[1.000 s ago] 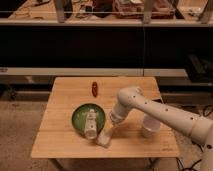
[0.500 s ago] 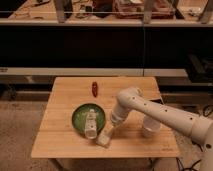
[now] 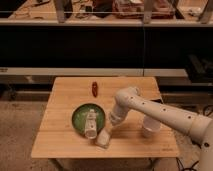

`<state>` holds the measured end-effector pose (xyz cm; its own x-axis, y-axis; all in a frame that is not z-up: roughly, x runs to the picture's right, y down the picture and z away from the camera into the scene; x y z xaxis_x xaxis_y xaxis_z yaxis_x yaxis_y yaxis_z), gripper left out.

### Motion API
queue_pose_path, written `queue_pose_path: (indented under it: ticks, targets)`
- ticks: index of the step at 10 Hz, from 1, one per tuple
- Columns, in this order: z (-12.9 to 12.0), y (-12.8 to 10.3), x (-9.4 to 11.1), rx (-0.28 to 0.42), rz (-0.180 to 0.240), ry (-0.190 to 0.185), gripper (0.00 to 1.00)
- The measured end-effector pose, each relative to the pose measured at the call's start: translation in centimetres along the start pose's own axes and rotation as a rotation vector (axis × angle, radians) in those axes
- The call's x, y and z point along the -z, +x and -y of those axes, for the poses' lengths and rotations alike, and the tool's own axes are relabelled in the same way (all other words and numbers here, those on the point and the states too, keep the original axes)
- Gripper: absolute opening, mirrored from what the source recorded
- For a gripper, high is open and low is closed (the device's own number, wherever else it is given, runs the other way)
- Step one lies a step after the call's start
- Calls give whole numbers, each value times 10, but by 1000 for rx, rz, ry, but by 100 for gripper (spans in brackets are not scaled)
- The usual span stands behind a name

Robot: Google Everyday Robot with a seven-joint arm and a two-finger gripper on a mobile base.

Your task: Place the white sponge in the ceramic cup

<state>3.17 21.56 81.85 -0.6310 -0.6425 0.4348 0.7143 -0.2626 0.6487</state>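
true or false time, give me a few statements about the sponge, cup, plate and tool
1. The white sponge is inside the ceramic cup. False: it lies on the table at the green plate's near edge.
2. The tool is low, close over the sponge. True.
3. A white bottle lies on the plate. True.
4. The red object lies on the plate. False: it lies on the table behind the plate.

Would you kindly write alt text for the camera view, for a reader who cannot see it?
A robot arm bends down over a wooden table, its gripper right by the sponge near the front edge. The cup stands at image right. A bottle lies on a green plate beside the sponge, with a small red object behind.
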Motion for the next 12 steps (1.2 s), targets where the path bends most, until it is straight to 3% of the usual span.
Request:
queue_pose_path:
  ticks: [2, 8, 12]
  targets:
    - [-2, 1, 4, -7, -3, -20, 0]
    - [-6, 9, 52, -42, -49, -111, 0]
    - [-15, 13, 117, -82, -104, -202, 0]
